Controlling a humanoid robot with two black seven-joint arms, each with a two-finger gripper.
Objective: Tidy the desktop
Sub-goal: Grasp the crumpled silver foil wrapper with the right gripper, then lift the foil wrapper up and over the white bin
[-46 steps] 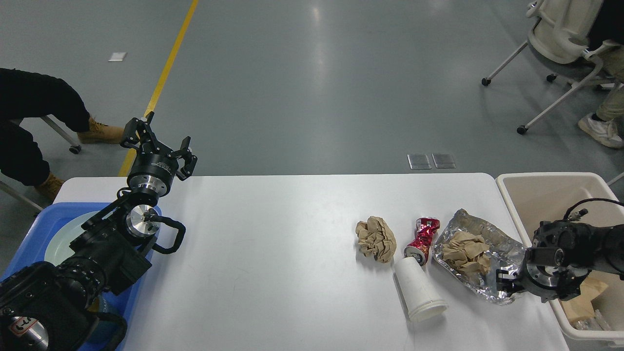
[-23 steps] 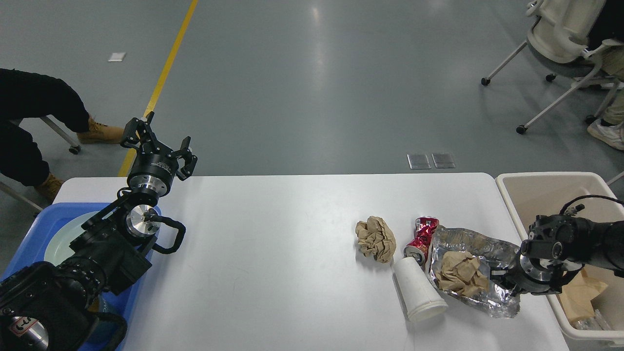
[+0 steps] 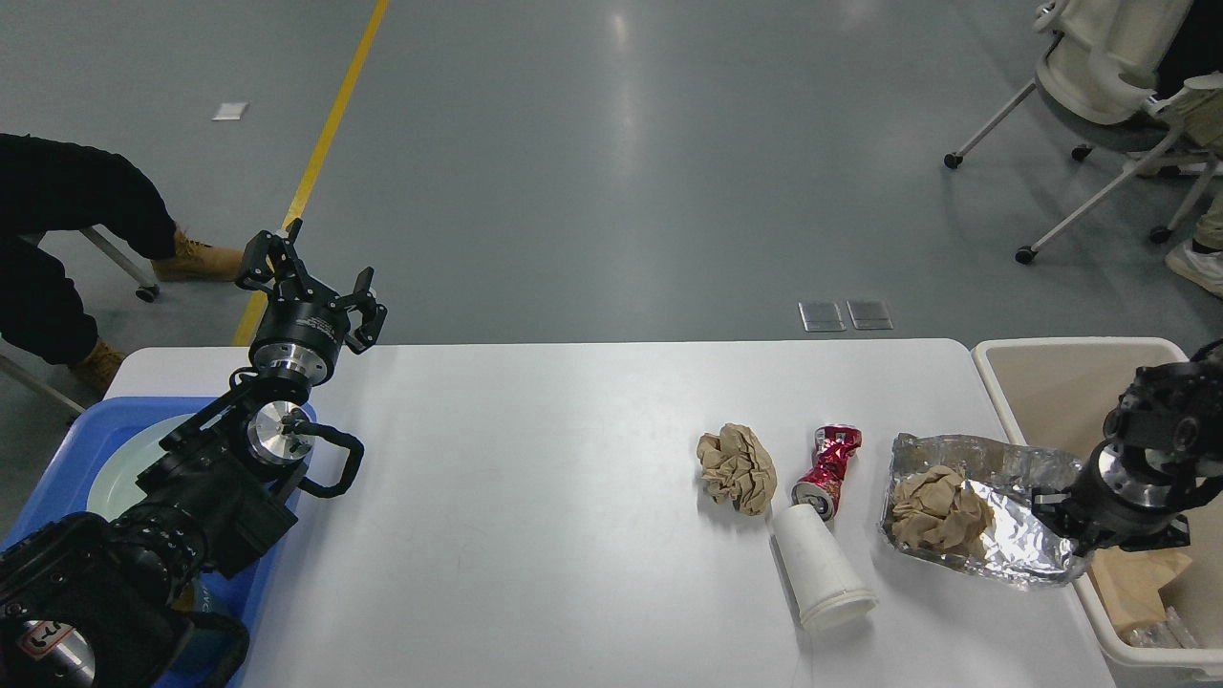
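Since a moment ago, the right gripper [image 3: 1051, 506] has pulled the foil sheet [image 3: 994, 521] to the right, away from the red can [image 3: 827, 468] and the white cup [image 3: 822, 569]. One brown paper ball [image 3: 938, 511] rides on the foil. The right gripper is closed on the foil's right edge, right at the rim of the beige bin [image 3: 994, 392].

The worktop [image 3: 535, 497] is the big white one in the middle, and it still has trash on it. Another paper ball [image 3: 737, 466] sits just left of the can.

To do this step well, I think the foil should stay level so the paper ball does not roll off. Then lift it over the bin's rim and let go inside.

The left gripper [image 3: 311, 277] is up by the blue tray [image 3: 57, 459], fingers spread, holding nothing.
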